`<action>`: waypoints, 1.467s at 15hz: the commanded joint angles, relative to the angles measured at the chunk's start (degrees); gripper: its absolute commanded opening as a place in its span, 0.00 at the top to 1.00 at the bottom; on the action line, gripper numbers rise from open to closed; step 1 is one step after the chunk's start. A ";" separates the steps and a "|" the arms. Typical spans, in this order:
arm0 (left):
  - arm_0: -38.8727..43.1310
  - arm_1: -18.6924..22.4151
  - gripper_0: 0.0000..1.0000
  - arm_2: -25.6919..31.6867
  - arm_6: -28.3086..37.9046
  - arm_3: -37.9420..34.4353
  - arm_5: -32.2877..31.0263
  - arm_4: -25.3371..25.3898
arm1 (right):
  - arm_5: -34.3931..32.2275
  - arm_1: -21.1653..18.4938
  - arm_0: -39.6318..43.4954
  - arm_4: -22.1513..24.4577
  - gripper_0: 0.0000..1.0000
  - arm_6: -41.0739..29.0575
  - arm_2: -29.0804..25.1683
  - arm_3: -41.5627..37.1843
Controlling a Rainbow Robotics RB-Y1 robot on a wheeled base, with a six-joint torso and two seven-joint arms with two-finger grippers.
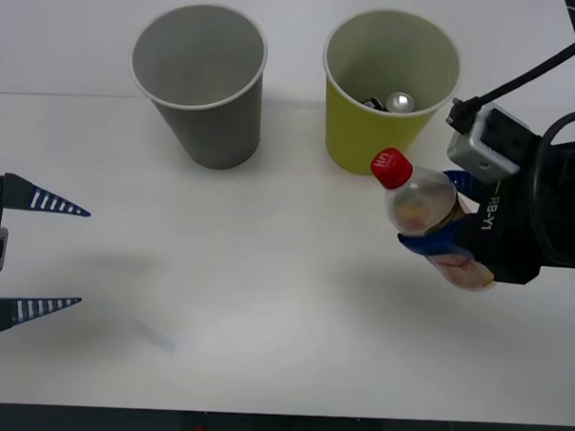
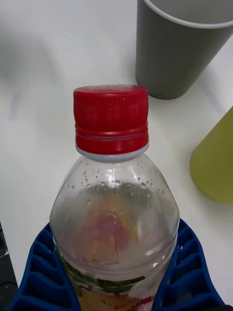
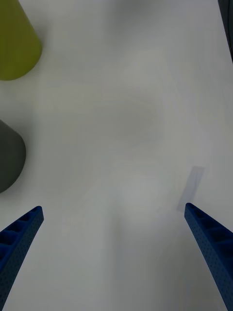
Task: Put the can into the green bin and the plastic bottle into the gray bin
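The can (image 1: pixel 399 102) lies inside the green bin (image 1: pixel 346 142) at the back right, its silver top showing. My right gripper (image 1: pixel 438 232) is shut on the plastic bottle (image 1: pixel 423 204), held above the table in front of the green bin, red cap (image 2: pixel 110 118) pointing towards the bins. Blue fingers (image 2: pixel 187 277) clasp both sides of the clear body (image 2: pixel 114 218). The gray bin (image 1: pixel 210 126) stands upright at the back, left of the green one, also seen as gray bin (image 2: pixel 177 53). My left gripper (image 1: pixel 47 255) hovers open at the table's left edge.
The white table (image 1: pixel 265 291) spreads between the two arms and the bins. A faint pale mark (image 3: pixel 192 187) lies on it near the left gripper. The green bin (image 3: pixel 17 41) and gray bin (image 3: pixel 8 158) stand close together, side by side.
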 commanded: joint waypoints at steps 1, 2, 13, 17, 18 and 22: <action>0.00 0.00 0.00 0.00 0.00 0.00 0.00 0.00 | 0.01 0.71 -8.36 -0.02 1.00 -0.01 4.74 4.91; 0.00 0.00 0.00 0.00 0.00 0.00 0.00 0.00 | 0.01 1.41 -12.14 -0.11 1.00 -0.36 6.85 7.28; 0.00 0.00 0.00 0.00 0.00 0.00 0.00 0.00 | 0.01 15.83 -39.82 8.07 1.00 -5.20 19.86 30.49; 0.00 0.00 0.00 0.00 0.00 0.00 0.00 0.00 | 0.01 22.86 -47.03 13.34 1.00 -5.02 21.27 40.86; 0.00 0.00 0.00 0.00 0.00 0.00 0.00 0.00 | 0.01 24.62 -48.52 14.57 1.00 -4.84 21.27 43.49; 0.00 0.00 0.00 0.00 0.00 0.00 0.00 0.00 | 0.63 31.74 -56.26 19.32 1.00 -3.26 21.27 56.33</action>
